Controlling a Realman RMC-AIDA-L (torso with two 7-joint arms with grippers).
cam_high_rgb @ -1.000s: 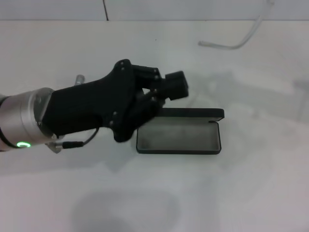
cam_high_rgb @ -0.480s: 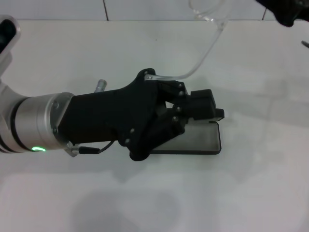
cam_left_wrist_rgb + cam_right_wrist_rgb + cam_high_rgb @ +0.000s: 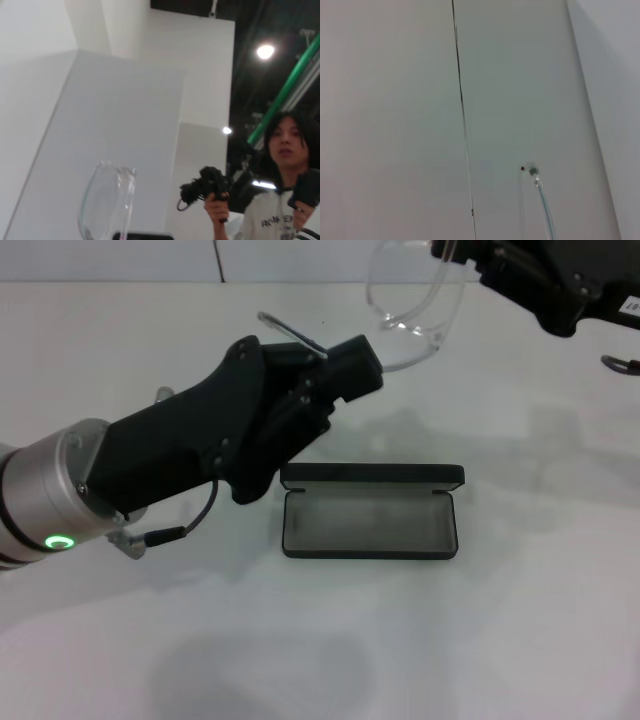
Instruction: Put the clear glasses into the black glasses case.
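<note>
The clear glasses [image 3: 412, 302] hang in the air above the far side of the table, held between both arms. My left gripper [image 3: 338, 362] is shut on one long temple arm, whose tip [image 3: 285, 330] sticks out past the fingers. At the top right edge my right gripper [image 3: 466, 256] is shut on the other end of the frame. The black glasses case [image 3: 366, 524] lies open on the table below, its grey lining bare and its lid [image 3: 372, 476] standing up at the back. A lens [image 3: 107, 200] shows in the left wrist view, and a temple hinge [image 3: 533, 170] in the right wrist view.
The white table [image 3: 520, 620] stretches around the case. A wall seam [image 3: 217, 260] runs along the back. My left forearm [image 3: 60, 505] reaches across the left side. A person [image 3: 282, 200] stands behind, seen in the left wrist view.
My left gripper has risen up and back off the case, carrying the temple arm with it. The glasses and right gripper have come down into view. The case is now uncovered.
</note>
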